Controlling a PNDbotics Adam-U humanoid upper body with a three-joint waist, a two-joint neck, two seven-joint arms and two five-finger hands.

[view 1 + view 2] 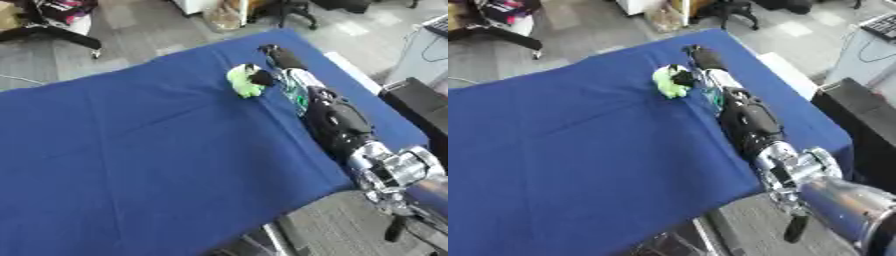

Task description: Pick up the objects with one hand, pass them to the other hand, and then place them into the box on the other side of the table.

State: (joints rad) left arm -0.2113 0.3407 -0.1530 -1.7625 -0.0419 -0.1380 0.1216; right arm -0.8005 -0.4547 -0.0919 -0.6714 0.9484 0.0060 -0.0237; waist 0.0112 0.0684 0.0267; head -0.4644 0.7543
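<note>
Left eye view
Right hand (273, 64): reaches out over the far part of the table from the lower right, at the end of a long black and silver arm (337, 122)
Hand state: the thumb or a finger curls onto the green object and the other fingers stretch straight past it toward the far edge; it is open and not gripping the object
Green object (244, 82): small, yellow-green and soft-looking, lying on the cloth just left of the hand and touching it
Table (131, 150): covered by a blue cloth with faint folds, running askew from lower left to upper right
White strip (354, 72): a pale edge beside the cloth on the right side
Floor (131, 30): grey, beyond the far edge, with chair legs standing on it

Right eye view
Right hand (697, 57): same pose, fingertips near the far corner of the cloth
Green object (667, 82): against the dark fingers, resting on the blue cloth, well away from the near edge
Arm (750, 122): lies low along the right side of the table, the silver joint over the near right corner
Dark box-like thing (859, 120): stands off the table on the right; what it is cannot be made out
Left hand: shows in neither view
</note>
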